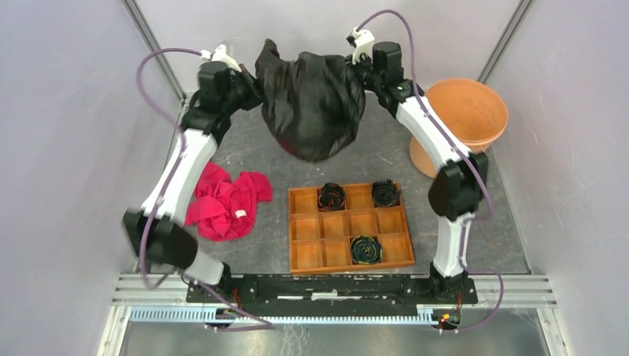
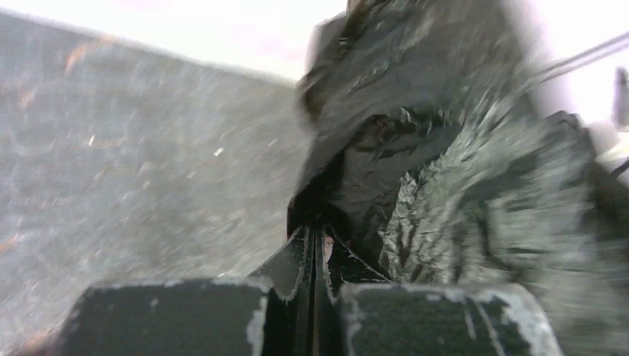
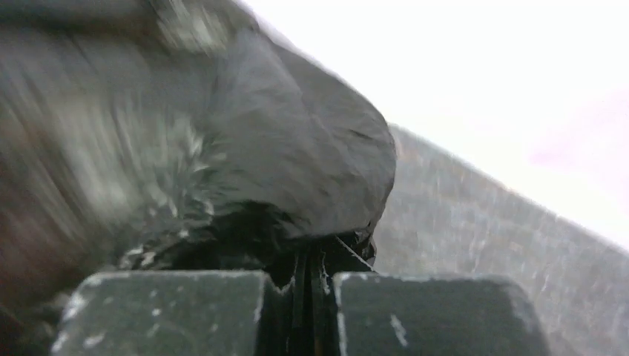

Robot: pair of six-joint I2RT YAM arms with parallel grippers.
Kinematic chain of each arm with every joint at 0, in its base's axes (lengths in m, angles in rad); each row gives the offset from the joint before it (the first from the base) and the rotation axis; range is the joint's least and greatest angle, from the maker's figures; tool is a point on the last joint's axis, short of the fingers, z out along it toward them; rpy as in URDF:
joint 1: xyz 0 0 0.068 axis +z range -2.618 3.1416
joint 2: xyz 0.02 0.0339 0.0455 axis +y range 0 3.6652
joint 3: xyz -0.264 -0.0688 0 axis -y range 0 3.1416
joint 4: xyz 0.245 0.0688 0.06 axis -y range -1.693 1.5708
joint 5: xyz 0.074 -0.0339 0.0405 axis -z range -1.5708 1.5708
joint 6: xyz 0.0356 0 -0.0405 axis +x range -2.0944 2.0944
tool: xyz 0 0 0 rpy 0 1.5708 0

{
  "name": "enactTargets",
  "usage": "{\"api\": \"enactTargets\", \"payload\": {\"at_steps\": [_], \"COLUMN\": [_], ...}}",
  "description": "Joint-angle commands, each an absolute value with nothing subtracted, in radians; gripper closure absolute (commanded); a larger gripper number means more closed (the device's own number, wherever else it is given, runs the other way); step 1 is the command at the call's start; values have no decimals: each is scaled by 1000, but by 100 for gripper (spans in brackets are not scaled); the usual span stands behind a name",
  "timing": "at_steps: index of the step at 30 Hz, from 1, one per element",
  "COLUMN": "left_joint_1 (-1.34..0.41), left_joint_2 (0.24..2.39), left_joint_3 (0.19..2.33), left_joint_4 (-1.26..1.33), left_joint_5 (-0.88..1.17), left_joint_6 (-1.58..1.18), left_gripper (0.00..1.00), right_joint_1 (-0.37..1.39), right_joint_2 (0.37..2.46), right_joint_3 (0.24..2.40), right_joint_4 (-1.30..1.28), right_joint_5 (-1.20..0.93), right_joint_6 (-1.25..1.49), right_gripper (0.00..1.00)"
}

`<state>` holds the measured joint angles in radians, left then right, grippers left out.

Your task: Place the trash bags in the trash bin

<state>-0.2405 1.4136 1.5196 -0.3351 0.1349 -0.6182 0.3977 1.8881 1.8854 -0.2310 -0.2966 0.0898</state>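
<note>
The black, glossy, crinkly trash bag (image 1: 311, 104) hangs in the air at the back of the table, stretched between both arms. My left gripper (image 1: 256, 87) is shut on its left edge and my right gripper (image 1: 358, 73) is shut on its right edge. Up close, the left wrist view shows the bag (image 2: 415, 148) bunching out from the shut left gripper (image 2: 317, 236); the right wrist view shows the film (image 3: 245, 148) pinched in the shut right gripper (image 3: 311, 256). The pale orange trash bin (image 1: 463, 122) stands upright at the back right, to the right of the right arm, apart from the bag.
A crumpled red cloth (image 1: 226, 200) lies at the left beside the left arm. A compartmented wooden tray (image 1: 348, 226) with three dark coiled rolls sits in the middle front. Pale walls enclose the table on the left, back and right.
</note>
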Motion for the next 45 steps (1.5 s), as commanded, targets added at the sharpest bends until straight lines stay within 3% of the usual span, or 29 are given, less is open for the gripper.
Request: {"api": "enactTargets", "payload": {"at_steps": [1, 6, 13, 17, 25, 36, 41, 45], "left_joint_1": [-181, -164, -166, -165, -165, -165, -164, -164], "left_joint_2": [1643, 1510, 1291, 1218, 1195, 1197, 1161, 1105], "left_joint_3": [1436, 1287, 1374, 1403, 1348, 1304, 1251, 1172], "left_joint_4": [-508, -501, -453, -430, -460, -435, -456, -465], "left_joint_5": [231, 238, 236, 239, 277, 285, 198, 129], "left_joint_6": [-628, -572, -589, -614, -610, -597, -586, -606], "left_gripper": [98, 98, 98, 98, 98, 98, 98, 98], "right_joint_1": [408, 490, 500, 488, 358, 366, 358, 335], "right_joint_2": [2109, 1855, 1646, 1593, 1697, 1773, 1772, 1758], "right_joint_3": [1933, 1558, 1669, 1617, 1318, 1321, 1287, 1238], "right_joint_4": [-642, -533, -475, -376, -15, -13, 44, 135], "right_joint_5": [-382, -483, -425, -439, -802, -864, -843, -825], "right_joint_6": [-26, -127, -121, -50, 333, 367, 413, 507], "right_gripper": [99, 100, 98, 98, 92, 91, 83, 70]}}
